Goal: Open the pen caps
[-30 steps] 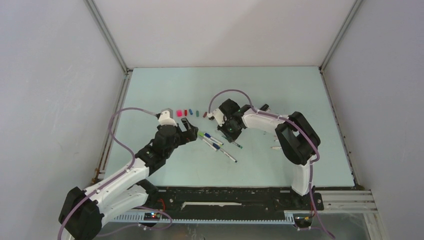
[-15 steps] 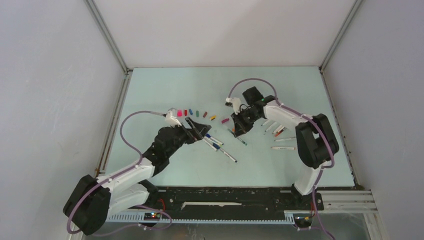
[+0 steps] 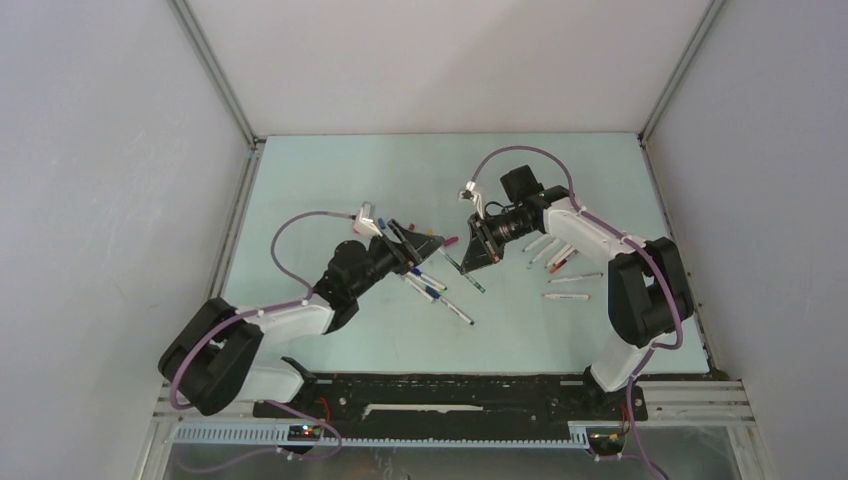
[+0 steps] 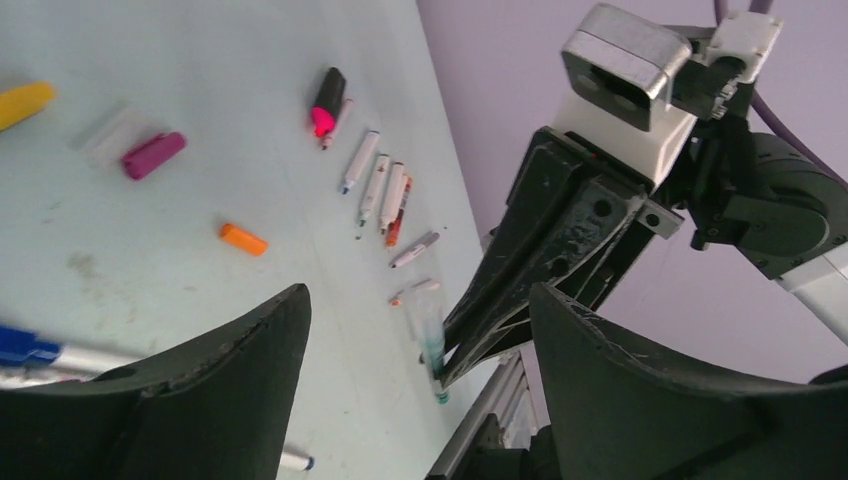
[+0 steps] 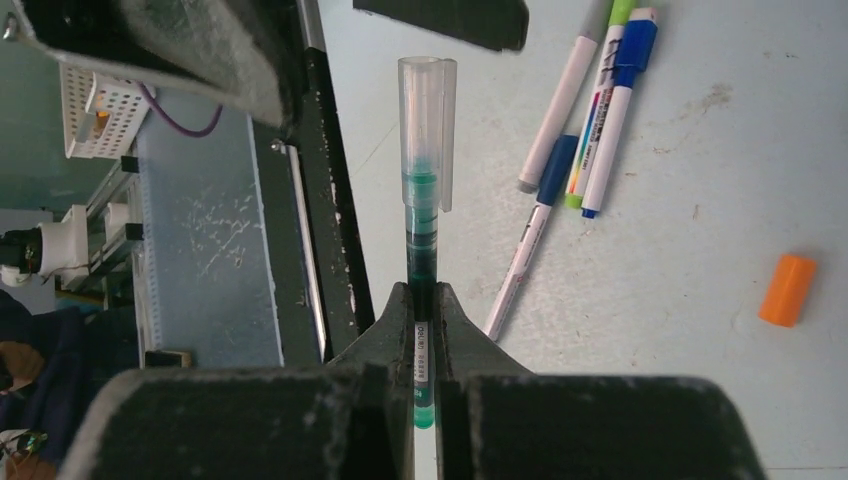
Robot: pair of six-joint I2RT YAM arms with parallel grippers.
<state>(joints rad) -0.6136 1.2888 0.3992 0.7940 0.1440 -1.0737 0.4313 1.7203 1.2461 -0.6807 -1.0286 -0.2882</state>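
Observation:
My right gripper [image 3: 467,267] [image 5: 423,290] is shut on a green pen [image 5: 422,230] and holds it above the table. The pen's clear cap [image 5: 427,110] is on and points toward my left gripper [image 3: 418,245] [image 4: 420,295]. The left gripper is open and empty, a short way from the cap. Through its jaws I see the green pen [image 4: 435,350] and the right fingers [image 4: 540,260]. Loose caps lie on the table: orange [image 4: 243,239] [image 5: 787,290], magenta [image 4: 152,155] [image 3: 450,241] and yellow [image 4: 20,100].
Four capped pens [image 5: 590,120] [image 3: 432,290] lie below the grippers. Several uncapped pens [image 3: 555,255] [image 4: 380,190] and a black highlighter with a pink tip [image 4: 325,95] lie to the right. The black rail [image 3: 450,385] runs along the near edge.
My left gripper has moved right toward the right gripper, hiding the row of caps. My right gripper has risen and tilted with the green pen in it.

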